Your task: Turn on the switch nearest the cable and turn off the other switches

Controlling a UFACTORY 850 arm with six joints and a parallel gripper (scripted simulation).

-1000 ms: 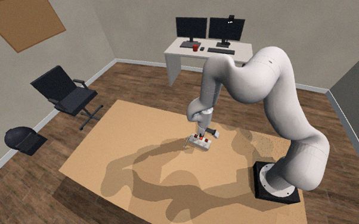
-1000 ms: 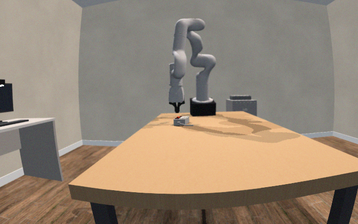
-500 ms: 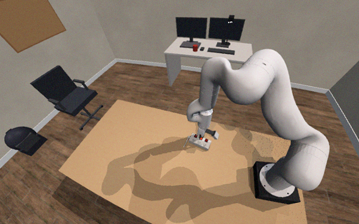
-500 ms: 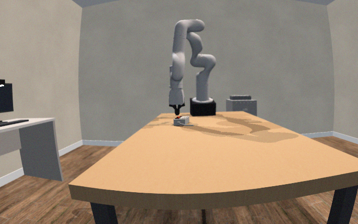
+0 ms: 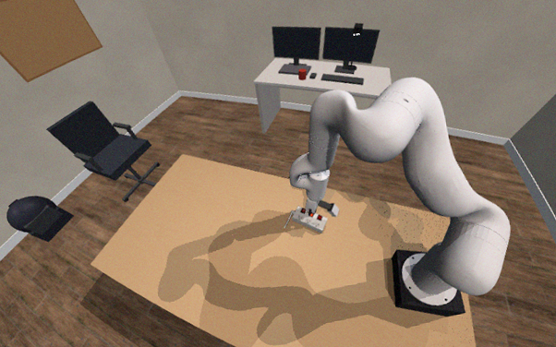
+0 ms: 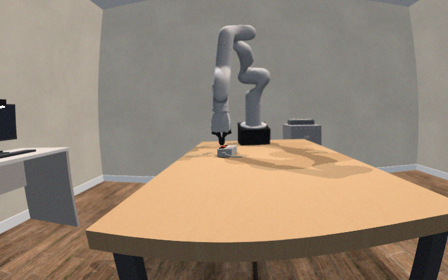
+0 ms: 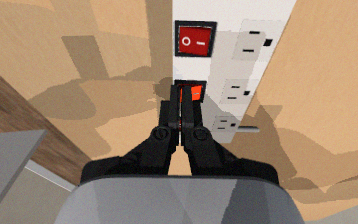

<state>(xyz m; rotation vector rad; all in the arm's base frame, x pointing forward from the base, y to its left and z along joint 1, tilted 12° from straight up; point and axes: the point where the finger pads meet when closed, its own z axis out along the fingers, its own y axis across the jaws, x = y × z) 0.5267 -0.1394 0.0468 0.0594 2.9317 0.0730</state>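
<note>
A white power strip (image 5: 310, 219) lies flat on the wooden table, and it also shows in the exterior view (image 6: 226, 151). In the wrist view the strip (image 7: 227, 60) shows a dark red rocker switch (image 7: 195, 40) at the far end. A brighter orange-red switch (image 7: 192, 92) follows it. The short grey cable (image 7: 247, 129) leaves the near end. My gripper (image 7: 180, 98) is shut with nothing between the fingers. Its tips sit on or just above the left part of the orange-red switch. The fingers hide the switch nearest the cable.
The arm's black base (image 5: 426, 281) stands on the table's right end. A grey box (image 6: 301, 131) sits behind the table. A desk with two monitors (image 5: 322, 47) and an office chair (image 5: 103, 147) stand away from the table.
</note>
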